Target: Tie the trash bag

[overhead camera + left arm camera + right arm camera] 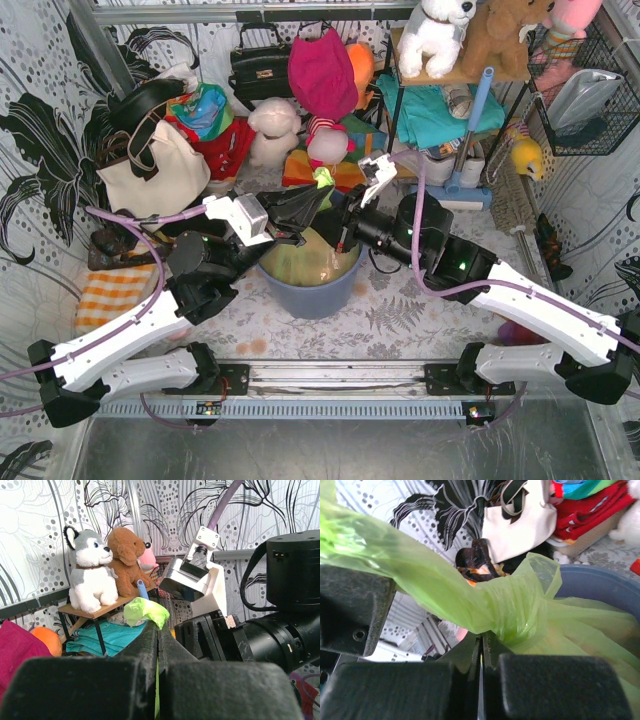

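Meeting over the blue-grey bin [312,292], the left tool [158,630] and the right tool [481,642] both grip the trash bag [308,262] from opposite sides. The left tool is clenched, fingers pressed together with a sliver of lime-green plastic between them and a crumpled tuft of bag just beyond its tips. The right tool is also clenched, pinching a gathered, twisted band of the bag that stretches up and to the left from its tips. The bag's body sits in the bin directly below both tools, on the patterned bench [400,310]. A cream tote bag [520,520] lies well beyond the right tool.
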### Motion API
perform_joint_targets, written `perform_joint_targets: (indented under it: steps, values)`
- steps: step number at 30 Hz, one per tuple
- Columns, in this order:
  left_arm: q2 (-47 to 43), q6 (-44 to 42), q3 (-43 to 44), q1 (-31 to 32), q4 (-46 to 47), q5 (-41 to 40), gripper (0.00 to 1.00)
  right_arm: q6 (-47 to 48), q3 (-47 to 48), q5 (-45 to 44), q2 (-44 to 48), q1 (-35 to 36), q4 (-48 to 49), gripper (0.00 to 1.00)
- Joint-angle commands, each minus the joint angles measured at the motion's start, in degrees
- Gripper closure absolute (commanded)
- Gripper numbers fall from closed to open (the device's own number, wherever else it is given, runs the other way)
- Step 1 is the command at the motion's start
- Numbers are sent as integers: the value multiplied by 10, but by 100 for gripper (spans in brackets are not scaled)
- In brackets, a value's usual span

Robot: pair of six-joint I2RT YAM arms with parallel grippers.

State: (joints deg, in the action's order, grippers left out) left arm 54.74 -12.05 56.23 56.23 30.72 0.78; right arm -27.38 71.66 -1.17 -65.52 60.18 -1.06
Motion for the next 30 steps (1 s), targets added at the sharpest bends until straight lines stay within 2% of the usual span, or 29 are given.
perform_joint_targets:
  steps: [1,5,15,29,30]
  values:
    - [-2,-5,8,3,17,-11,100,-33,-11,-167,0,35,24,100]
    - [-5,-5,5,3,16,-13,100,-19,-11,-255,-10,68,41,100]
    - [-13,-4,-2,3,16,-11,100,0,-20,-395,-46,110,88,100]
    - [-16,-4,-6,3,15,-3,100,80,-80,-480,-53,111,259,100]
    - [-16,-4,-8,3,16,-5,98,85,-86,-483,-55,111,270,100]
